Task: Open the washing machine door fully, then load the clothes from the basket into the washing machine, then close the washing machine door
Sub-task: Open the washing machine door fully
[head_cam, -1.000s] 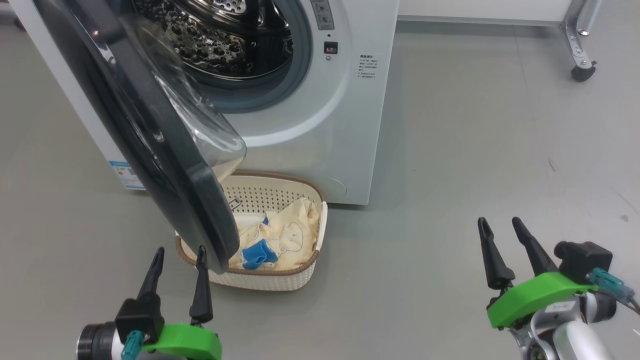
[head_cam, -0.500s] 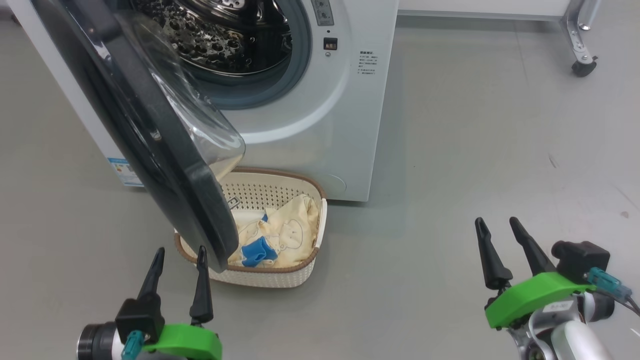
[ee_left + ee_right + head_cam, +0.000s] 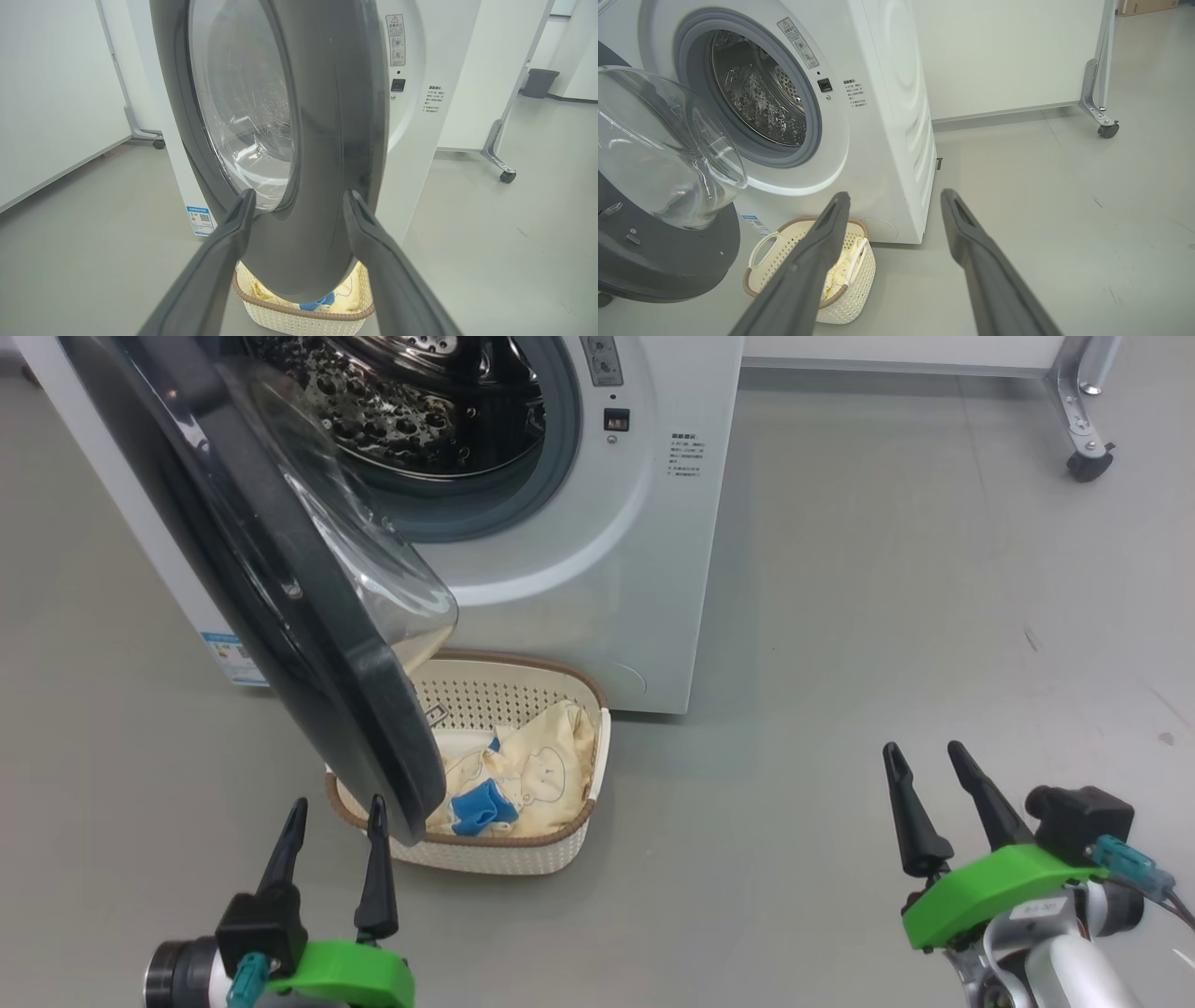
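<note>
The white washing machine [image 3: 597, 569] stands with its steel drum [image 3: 756, 93] exposed. The washing machine door [image 3: 280, 616], black-rimmed with a clear glass bowl, hangs partly swung out, and its lower edge overhangs the left half of the basket [image 3: 504, 857]. The cream basket sits on the floor against the machine's front and holds the pale yellow clothes [image 3: 532, 775] with blue patches. My left gripper [image 3: 338, 803] is open, just short of the door's lower rim [image 3: 327, 140], touching nothing. My right gripper [image 3: 922, 747] is open and empty, over bare floor right of the basket [image 3: 850, 298].
A metal frame leg on a caster [image 3: 1088, 462] stands at the far right by a white partition. A dark bin [image 3: 539, 81] sits further back. Grey floor [image 3: 887, 616] stretches open right of the machine.
The head view has shifted slightly. My right gripper has edged a little to the left. The door, the basket and my left gripper are as before.
</note>
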Tool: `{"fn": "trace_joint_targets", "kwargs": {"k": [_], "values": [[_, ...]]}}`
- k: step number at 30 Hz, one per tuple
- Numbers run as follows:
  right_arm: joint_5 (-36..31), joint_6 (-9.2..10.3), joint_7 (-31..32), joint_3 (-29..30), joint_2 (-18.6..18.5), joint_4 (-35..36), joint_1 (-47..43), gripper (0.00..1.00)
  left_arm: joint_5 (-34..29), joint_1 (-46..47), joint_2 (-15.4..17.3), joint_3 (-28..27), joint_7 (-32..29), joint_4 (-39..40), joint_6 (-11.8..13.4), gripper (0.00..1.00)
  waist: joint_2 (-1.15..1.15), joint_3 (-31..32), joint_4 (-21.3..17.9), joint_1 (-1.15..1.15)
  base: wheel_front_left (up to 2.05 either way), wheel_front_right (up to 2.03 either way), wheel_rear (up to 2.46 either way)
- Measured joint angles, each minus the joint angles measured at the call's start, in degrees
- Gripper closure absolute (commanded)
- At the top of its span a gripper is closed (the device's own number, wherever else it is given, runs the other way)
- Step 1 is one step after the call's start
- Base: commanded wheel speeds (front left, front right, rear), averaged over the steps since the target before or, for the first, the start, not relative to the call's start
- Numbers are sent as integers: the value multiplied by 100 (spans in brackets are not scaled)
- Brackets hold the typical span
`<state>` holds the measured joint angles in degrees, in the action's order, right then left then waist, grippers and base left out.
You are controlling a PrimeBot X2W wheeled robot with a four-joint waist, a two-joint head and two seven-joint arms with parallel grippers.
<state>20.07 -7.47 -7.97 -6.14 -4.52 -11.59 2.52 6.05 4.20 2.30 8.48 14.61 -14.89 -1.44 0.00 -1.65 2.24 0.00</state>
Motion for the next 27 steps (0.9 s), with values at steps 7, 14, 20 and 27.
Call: {"fn": "trace_joint_targets", "kwargs": {"k": [7, 14, 20, 27], "values": [[0, 0, 1, -18, 15, -1, 1, 0, 5, 0, 0, 1, 0, 2, 5, 0, 0, -8, -5, 0, 0, 0, 0], [-1, 0, 0, -18, 19, -4, 2, 0, 7, 0, 0, 8, 0, 1, 5, 0, 0, -27, 6, 0, 0, 0, 0], [-25, 0, 0, -18, 30, -13, 2, 0, 7, 0, 0, 14, 0, 0, 4, 100, 0, -16, 21, 0, 0, 0, 0], [-24, 0, 0, -24, 41, -59, 2, 0, 7, 0, 0, 12, 0, 0, -4, 100, 0, 15, 26, 0, 0, 0, 0]]}}
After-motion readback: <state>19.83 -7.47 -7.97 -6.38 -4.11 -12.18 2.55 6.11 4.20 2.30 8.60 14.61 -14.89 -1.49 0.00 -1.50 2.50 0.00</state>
